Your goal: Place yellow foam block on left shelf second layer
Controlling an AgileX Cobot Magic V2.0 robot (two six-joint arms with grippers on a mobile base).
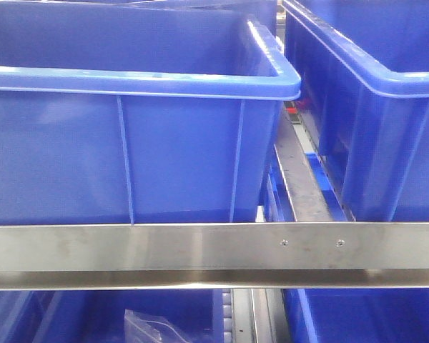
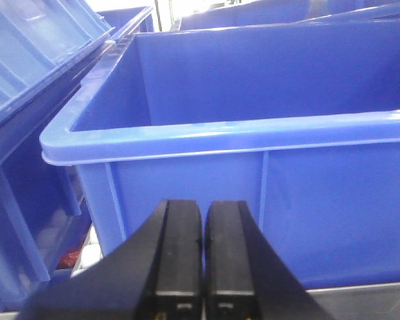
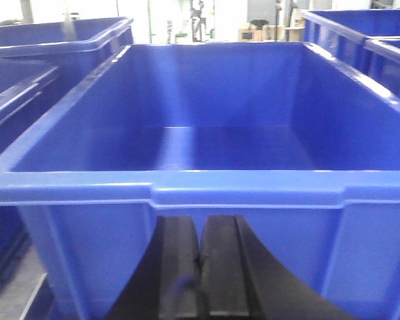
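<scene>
The front view shows the steel shelf rail [image 1: 214, 254] under two deep blue plastic bins [image 1: 129, 143]. Each wrist view shows its black tool, left [image 2: 203, 267] and right [image 3: 200, 267], clenched on nothing. The yellow foam block appears nowhere.

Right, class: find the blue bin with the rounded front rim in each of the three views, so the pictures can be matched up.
Front view: one blue bin fills the upper left, above the steel rail.
Left wrist view: a bin fills the centre and right, behind the shut left gripper.
Right wrist view: a bin fills the centre, interior bare, behind the shut right gripper.
Whether these are one bin cannot be told.
Shared landmark: the pale-lit front rim.
</scene>
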